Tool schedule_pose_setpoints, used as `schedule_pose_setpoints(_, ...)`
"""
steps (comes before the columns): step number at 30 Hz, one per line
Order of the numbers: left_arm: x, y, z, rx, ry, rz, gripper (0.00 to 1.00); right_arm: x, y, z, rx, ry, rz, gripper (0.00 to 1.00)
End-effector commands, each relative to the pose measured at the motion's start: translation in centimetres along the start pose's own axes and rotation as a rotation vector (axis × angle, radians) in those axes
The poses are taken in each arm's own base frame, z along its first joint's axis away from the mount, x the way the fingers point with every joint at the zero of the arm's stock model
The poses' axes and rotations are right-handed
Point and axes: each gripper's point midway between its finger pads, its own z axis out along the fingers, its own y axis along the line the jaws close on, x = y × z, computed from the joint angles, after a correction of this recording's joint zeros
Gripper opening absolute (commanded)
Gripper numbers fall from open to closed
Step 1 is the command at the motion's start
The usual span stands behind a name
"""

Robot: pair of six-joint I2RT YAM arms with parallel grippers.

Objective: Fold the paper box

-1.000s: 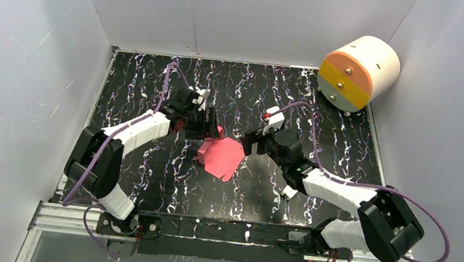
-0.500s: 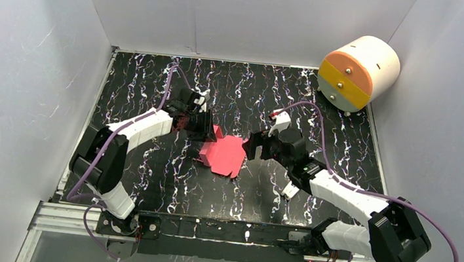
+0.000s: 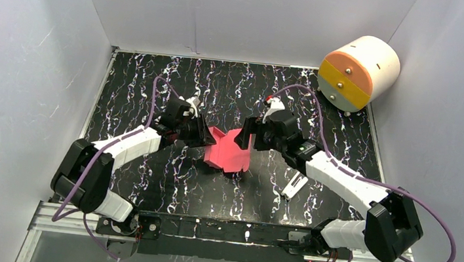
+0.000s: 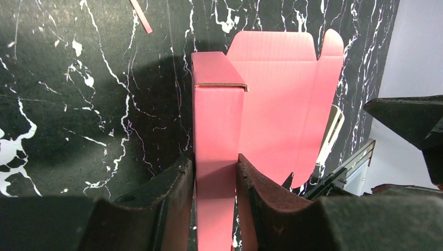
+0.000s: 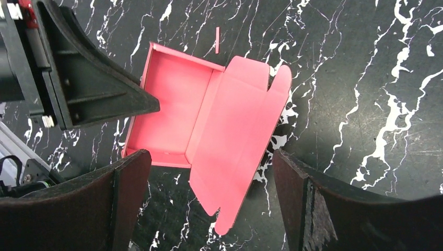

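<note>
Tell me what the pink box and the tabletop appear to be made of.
Paper box: thin matte pink card, possibly fine-fluted; faint ribbing, brownish core at a cut edge. Tabletop: black with white marble veining, flat and low-sheen, likely printed laminate or film rather than stone; not certain.

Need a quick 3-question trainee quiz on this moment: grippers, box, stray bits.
1. True or false: the left gripper pinches a side wall of the pink-red card paper box.
2. Pick one. The right gripper is: A) shut on the box's lid flap; B) wide open, gripping nothing; C) out of every view.
3. Fill in: the small white clip-like piece lies on the black marbled table beside the ____ arm.

Key: 1 true; 2 B; 3 right.
</note>
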Motion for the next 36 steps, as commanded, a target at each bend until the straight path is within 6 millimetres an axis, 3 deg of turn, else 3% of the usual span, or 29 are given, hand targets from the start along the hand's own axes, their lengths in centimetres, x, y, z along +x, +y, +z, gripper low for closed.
schedule_pose_setpoints(1, -0.4, -2.2, -1.1, 0.109, -0.057, -0.027, 0.3, -0.6, 0.4, 0.2, 0.025, 0.048, 0.032, 0.93)
schedule_pose_setpoints(7, -0.5, -2.7, -1.5, 0.163, -0.108, -0.077, 0.29, 0.7, -1.8, 0.9, 0.137, 0.107, 0.036, 0.89)
schedule_pose_setpoints(10, -0.3, -2.8, -1.3, 0.19, -0.117, -0.111, 0.29, 1.3, -1.7, 1.2, 0.12, 0.123, 0.033, 0.84)
schedule_pose_setpoints(15, -0.1, -2.8, -1.0, 0.222, -0.125, -0.154, 0.3, 1.4, 1.0, 1.7, -0.023, 0.171, 0.022, 0.59)
schedule_pose_setpoints(21, 0.1, -2.4, -0.9, 0.227, -0.143, -0.162, 0.32, 0.9, 1.1, 1.9, -0.026, 0.203, -0.054, 0.24)
schedule_pose_setpoints(27, -0.1, -1.7, -1.2, 0.184, -0.164, -0.138, 0.51, -0.3, 0.7, 1.7, -0.005, 0.207, -0.184, 0.02)
schedule_pose_setpoints(31, -0.8, -1.1, -2.6, 0.107, -0.203, -0.081, 0.62, -1.5, 0.4, 1.6, 0.001, 0.233, -0.327, 0.0)
schedule_pose_setpoints(36, -2.0, 0.9, -6.5, -0.077, -0.286, 0.028, 0.68, -3.3, 0.6, 1.7, -0.024, 0.248, -0.514, 0.0)
